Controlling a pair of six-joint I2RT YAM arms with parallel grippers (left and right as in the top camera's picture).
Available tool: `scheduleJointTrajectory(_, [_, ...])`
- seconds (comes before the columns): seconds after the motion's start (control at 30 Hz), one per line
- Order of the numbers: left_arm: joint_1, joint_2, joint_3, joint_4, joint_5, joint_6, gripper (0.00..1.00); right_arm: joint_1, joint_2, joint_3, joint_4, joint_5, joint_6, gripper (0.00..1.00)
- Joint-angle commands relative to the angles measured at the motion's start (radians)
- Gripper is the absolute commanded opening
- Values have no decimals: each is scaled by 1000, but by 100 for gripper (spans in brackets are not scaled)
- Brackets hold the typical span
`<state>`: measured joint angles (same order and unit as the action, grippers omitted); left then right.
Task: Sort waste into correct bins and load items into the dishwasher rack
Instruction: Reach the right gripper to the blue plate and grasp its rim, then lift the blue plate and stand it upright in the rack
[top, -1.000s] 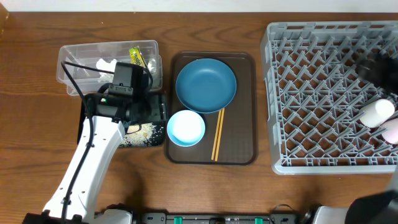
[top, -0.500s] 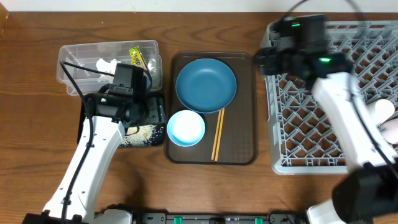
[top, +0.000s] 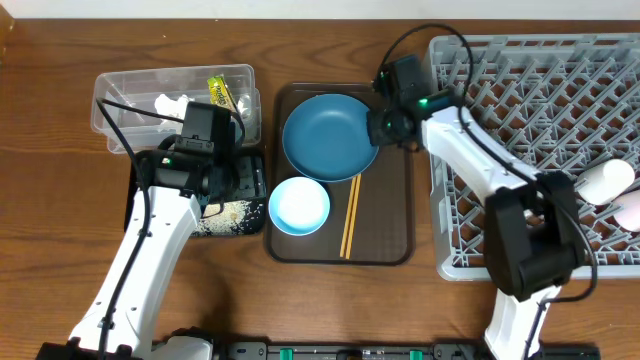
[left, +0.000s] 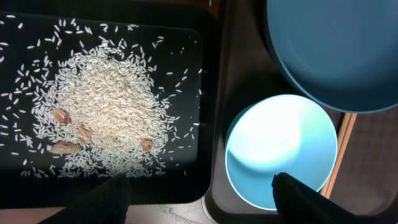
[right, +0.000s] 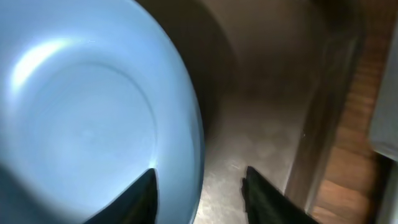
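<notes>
Left arm (top: 150, 250): white link runs from near desk edge up and away from base; black wrist housing at far end, pointing down. Left tool (left: 200, 194): fingers (left: 109, 198) spread wide, tips only at bottom of wrist view.

Right arm (top: 470, 160): elbow bent, forearm reaches leftward, wrist tilted down. Right tool (right: 198, 186): fingers (right: 134, 196) parted, dark tips low in wrist view, blurred.

plate (top: 331, 136) right rim: bare tray (top: 388, 225) floor | bowl (top: 299, 206), chopsticks (top: 350, 217) crowd front
</notes>
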<state>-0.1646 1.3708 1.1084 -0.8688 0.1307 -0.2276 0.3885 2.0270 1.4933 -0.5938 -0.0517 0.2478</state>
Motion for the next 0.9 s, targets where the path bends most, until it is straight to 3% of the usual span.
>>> scheduleJointTrajectory(0.0, [3, -5, 2, -5, -12, 13, 76, 11, 26, 5, 6, 34, 53, 35])
scheduleJointTrajectory(0.3, [3, -5, 2, -5, -12, 13, 76, 11, 40, 5, 15, 55, 79, 7])
scheduleJointTrajectory(0.43, [3, -5, 2, -5, -12, 13, 76, 11, 40, 5, 14, 55, 78, 1])
scheduleJointTrajectory(0.63, [3, -5, 2, -5, -12, 13, 76, -1, 18, 27, -8, 47, 37, 1])
scheduleJointTrajectory(0.87, [3, -5, 2, -4, -12, 13, 76, -92, -154, 98, -34, 51, -99, 1])
